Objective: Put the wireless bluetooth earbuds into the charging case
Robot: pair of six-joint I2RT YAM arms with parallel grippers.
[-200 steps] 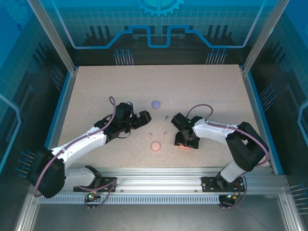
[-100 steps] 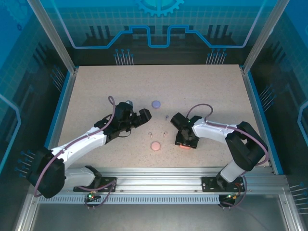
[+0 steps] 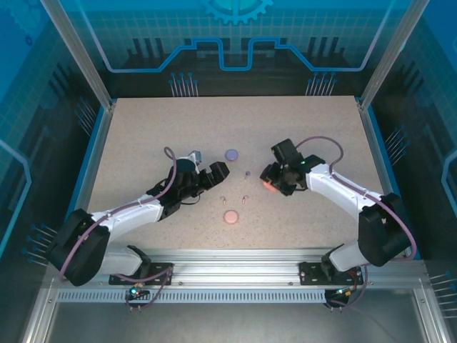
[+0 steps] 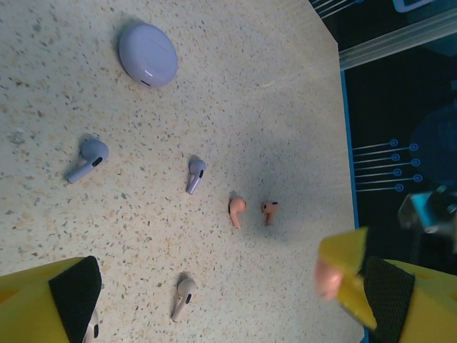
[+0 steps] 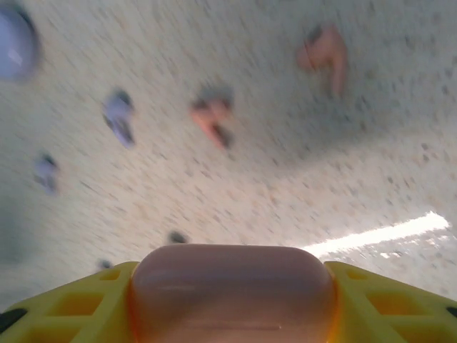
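Observation:
My right gripper [image 3: 273, 183] is shut on the salmon-orange charging case [image 5: 232, 293], held off the table at centre right. In the blurred right wrist view, two salmon-orange earbuds [image 5: 325, 53] and two purple earbuds [image 5: 118, 114] lie on the table below it. My left gripper [image 3: 216, 172] is open over the table with nothing between its fingers [image 4: 50, 300]. Under it lie two purple earbuds [image 4: 87, 158], two salmon-orange earbuds [image 4: 236, 211] and a pink earbud [image 4: 183, 295]. A second pink earbud is half hidden by my left finger.
The purple case [image 3: 230, 153] sits shut behind the earbuds. The pink case [image 3: 230, 216] lies shut toward the front. Blue walls and aluminium rails [image 3: 235, 261] bound the speckled table [image 3: 143, 128], which has wide bare room at the back and sides.
My right gripper has lifted the salmon-orange case from the table near the front and carried it toward the back. My left gripper has edged slightly to the right.

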